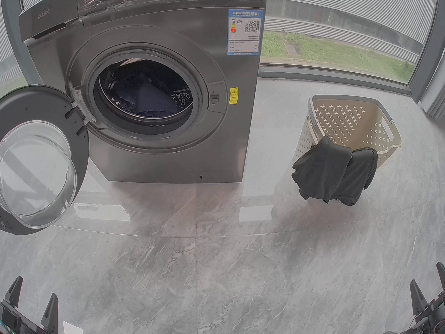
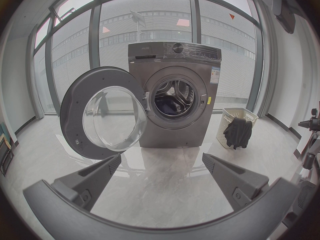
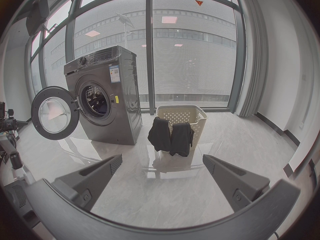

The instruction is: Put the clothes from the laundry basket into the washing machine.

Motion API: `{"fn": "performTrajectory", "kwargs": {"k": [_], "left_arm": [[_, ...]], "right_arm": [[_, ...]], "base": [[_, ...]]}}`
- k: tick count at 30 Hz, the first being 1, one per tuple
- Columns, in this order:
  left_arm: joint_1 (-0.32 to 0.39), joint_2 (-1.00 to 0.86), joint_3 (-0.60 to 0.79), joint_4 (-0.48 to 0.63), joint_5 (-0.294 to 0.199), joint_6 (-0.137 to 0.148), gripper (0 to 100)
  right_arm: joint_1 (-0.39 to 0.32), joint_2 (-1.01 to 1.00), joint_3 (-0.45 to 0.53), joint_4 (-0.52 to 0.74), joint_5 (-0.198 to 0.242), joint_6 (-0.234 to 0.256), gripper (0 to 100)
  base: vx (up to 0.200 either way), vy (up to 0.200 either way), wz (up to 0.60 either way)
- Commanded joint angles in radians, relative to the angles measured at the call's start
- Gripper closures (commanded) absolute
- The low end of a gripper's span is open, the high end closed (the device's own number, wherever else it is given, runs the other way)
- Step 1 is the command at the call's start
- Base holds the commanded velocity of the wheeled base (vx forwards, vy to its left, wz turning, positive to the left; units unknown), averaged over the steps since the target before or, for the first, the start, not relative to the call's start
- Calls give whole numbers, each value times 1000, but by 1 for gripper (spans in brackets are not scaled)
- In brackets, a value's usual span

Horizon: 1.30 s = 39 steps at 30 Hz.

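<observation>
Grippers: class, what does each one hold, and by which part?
Nothing is held: left gripper and right gripper are open and empty; the dark clothes hang over the laundry basket's rim.

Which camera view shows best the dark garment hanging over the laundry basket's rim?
The head view: the dark garment appears largest there, draped over the near rim of the laundry basket. Both wrist views show it smaller, farther off.

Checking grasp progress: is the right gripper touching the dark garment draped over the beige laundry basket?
Apart. Head view: bare marble floor separates the right gripper from the dark garment.
</observation>
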Motion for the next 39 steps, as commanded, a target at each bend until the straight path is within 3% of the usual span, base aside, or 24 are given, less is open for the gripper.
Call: {"fn": "performTrajectory", "kwargs": {"k": [1,5,9,14,18,36,39], "left_arm": [[0,-14,18,0,1,0,0],[0,-14,18,0,-2,7,0],[-2,-11,16,1,-7,-6,0],[-2,-11,16,0,-1,-8,0],[-2,-11,16,0,8,-39,0],[-2,-11,16,-2,8,-36,0],[-2,-11,16,-2,10,-40,0]], "right_arm": [[0,-14,18,0,0,0,0],[0,-14,18,-1,0,0,0],[0,-14,18,0,0,0,0],[0,-14,18,-1,0,0,0],[0,-14,18,0,0,0,0],[0,-14,18,0,0,0,0],[0,-14,18,-1,0,0,0]], "base": [[0,0,0],[0,0,0],[0,0,0],[0,-200,0],[0,-200,0],[0,-200,0],[0,0,0]]}}
